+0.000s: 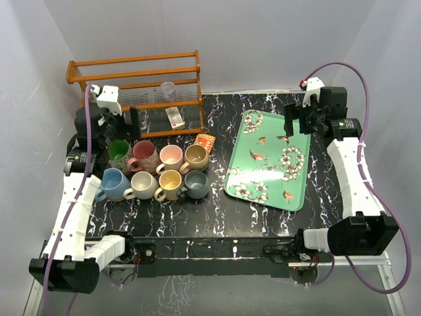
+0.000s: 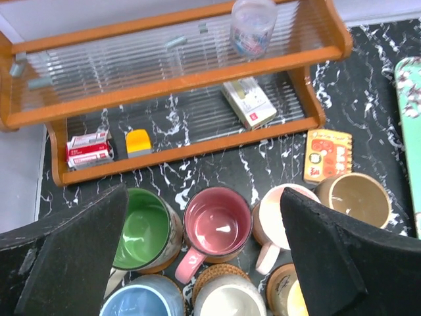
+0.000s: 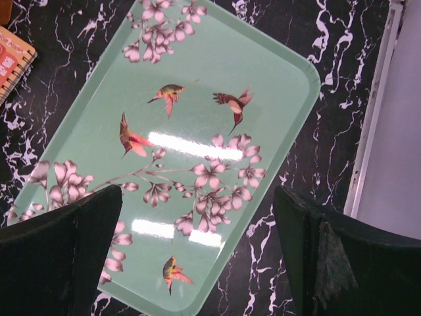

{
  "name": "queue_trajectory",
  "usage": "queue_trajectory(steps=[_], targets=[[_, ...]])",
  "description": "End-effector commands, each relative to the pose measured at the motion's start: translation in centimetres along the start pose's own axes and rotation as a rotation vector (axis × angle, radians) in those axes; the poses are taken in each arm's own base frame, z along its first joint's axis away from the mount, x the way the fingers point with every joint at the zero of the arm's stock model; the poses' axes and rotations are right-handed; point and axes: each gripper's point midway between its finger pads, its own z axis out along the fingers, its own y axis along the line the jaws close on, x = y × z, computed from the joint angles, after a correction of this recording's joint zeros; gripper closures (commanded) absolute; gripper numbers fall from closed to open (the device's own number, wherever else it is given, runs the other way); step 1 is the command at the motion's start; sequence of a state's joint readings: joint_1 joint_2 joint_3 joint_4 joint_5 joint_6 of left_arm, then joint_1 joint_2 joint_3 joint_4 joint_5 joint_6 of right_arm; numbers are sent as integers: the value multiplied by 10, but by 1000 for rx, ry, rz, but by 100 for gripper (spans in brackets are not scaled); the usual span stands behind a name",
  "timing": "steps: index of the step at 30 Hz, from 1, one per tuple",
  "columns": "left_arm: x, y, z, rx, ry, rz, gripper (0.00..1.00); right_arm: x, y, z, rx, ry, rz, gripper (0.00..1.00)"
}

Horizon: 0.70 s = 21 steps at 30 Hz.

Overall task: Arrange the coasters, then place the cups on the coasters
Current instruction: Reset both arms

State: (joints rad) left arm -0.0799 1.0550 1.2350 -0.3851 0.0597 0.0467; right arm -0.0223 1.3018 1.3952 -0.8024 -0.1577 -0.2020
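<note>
Several cups stand in two rows at the table's left. At the back are a green cup (image 1: 120,153) (image 2: 141,227), a maroon cup (image 1: 143,155) (image 2: 217,224), a pink cup (image 1: 171,156) and a tan cup (image 1: 196,157). In front are blue (image 1: 115,183), off-white (image 1: 143,184), yellow (image 1: 170,184) and grey (image 1: 196,184) cups. Coasters lie under them: a woven coaster (image 2: 220,273) shows below the off-white cup. Hovering above the back row, my left gripper (image 1: 129,123) (image 2: 204,210) is open and empty. Over the tray, my right gripper (image 1: 288,125) (image 3: 196,210) is also open, holding nothing.
A green floral tray (image 1: 258,187) (image 3: 197,85) lies right of the cups. A wooden rack (image 1: 135,72) (image 2: 177,79) stands behind them, holding a clear plastic cup (image 2: 253,23) and small boxes (image 2: 248,102). An orange card (image 1: 205,140) (image 2: 327,155) lies by the tan cup.
</note>
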Motion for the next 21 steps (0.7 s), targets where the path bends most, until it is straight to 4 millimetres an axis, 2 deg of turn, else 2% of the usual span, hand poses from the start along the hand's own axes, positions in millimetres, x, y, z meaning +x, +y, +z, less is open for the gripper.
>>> queue_trajectory(steps=[1, 3, 7, 13, 21], targets=[[-17, 7, -9, -35, -182, 43, 1, -45, -9, -16, 45, -177, -10, 2], [-22, 8, -9, -34, -198, 65, 1, -56, -10, -19, 54, -249, -18, 2], [-19, 5, -1, -10, -169, 80, 1, -58, -9, -27, 76, -365, -25, 2], [-10, -10, -9, 76, -118, 100, 1, -64, -6, -61, 121, -555, -68, 2], [-4, -11, -22, 79, -118, 104, 1, -54, 2, -67, 85, -523, -91, 2]])
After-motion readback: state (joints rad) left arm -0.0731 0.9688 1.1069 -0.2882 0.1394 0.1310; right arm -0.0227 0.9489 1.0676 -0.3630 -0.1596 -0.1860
